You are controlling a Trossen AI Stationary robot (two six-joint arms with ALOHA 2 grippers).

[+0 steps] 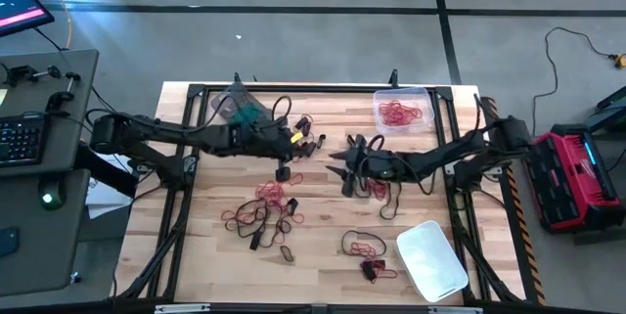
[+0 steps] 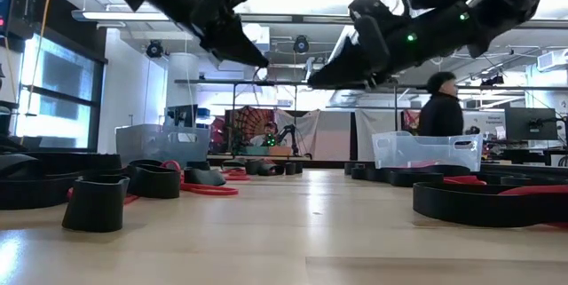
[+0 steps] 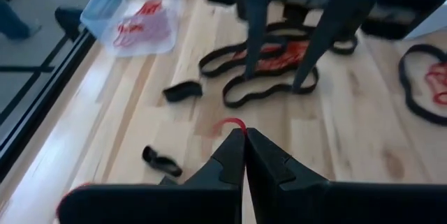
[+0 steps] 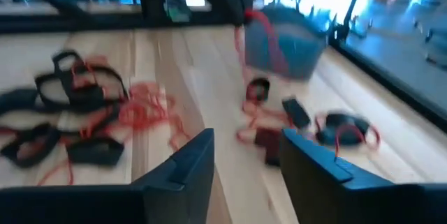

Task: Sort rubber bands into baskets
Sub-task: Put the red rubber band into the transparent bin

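My left gripper (image 3: 244, 133) (image 1: 298, 146) hangs over the middle of the table, shut on a red rubber band. My right gripper (image 4: 248, 140) (image 1: 342, 162) faces it from the table's right, open, with nothing between its fingers, over black and red rubber bands (image 3: 272, 63). Loose rubber bands (image 1: 264, 211) lie in heaps on the wood. The grey-tinted basket (image 1: 235, 107) at the far left holds teal bands. The clear basket (image 1: 401, 111) at the far right holds red ones. The whitish basket (image 1: 430, 260) stands near right. My left gripper pinches the red rubber band between its two fingertips, where a small red loop (image 3: 234, 123) pokes out. The fingers slant down toward the table's right. The band's free part (image 4: 262, 39) hangs slack below the fingers, clear of the table.
More bands lie near the front edge (image 1: 362, 247) and by the far middle (image 1: 303, 123). A black frame (image 1: 196, 89) borders the tabletop. A person (image 2: 441, 107) stands in the room behind the table.
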